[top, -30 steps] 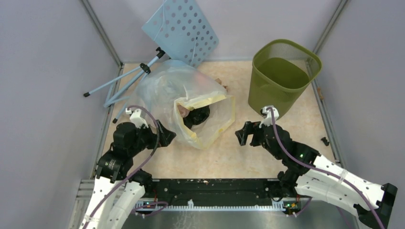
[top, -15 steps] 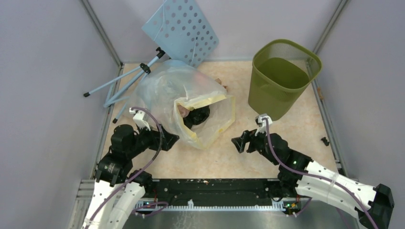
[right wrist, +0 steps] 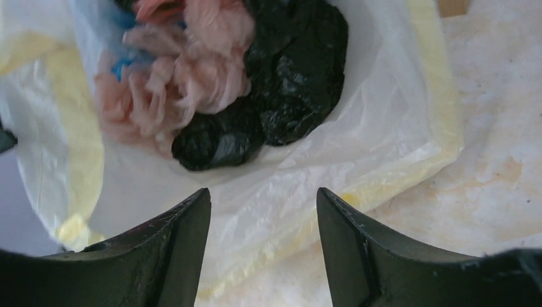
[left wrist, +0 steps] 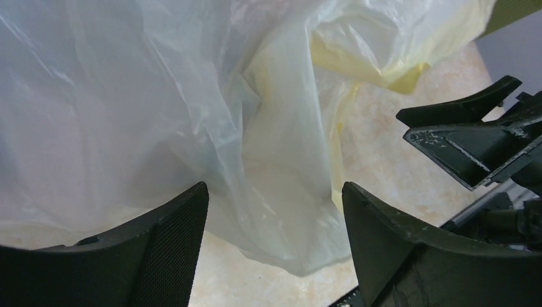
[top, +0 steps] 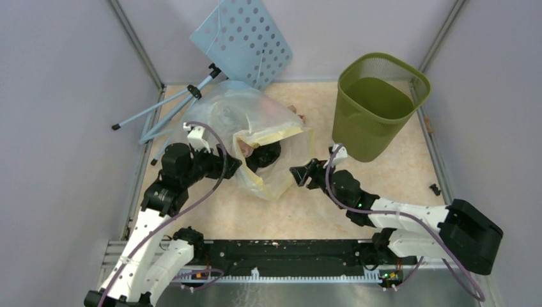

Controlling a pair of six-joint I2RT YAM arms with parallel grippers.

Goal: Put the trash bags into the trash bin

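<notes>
A crumpled pink trash bag lies inside the mouth of a large clear bag with a pale-yellow rim, next to a black bag; it shows faintly from above. The olive-green trash bin stands upright at the back right. My left gripper is open at the clear bag's left side, its jaws around a fold of clear plastic. My right gripper is open at the bag's right rim, jaws over the yellow edge.
A light-blue perforated board on a blue tripod leans at the back left. Grey walls enclose the beige floor. A small black object lies by the right wall. A small brown scrap lies behind the clear bag.
Both grippers have moved inward to the clear bag. The left went up and right to its left side; the right went left to its yellow rim.
</notes>
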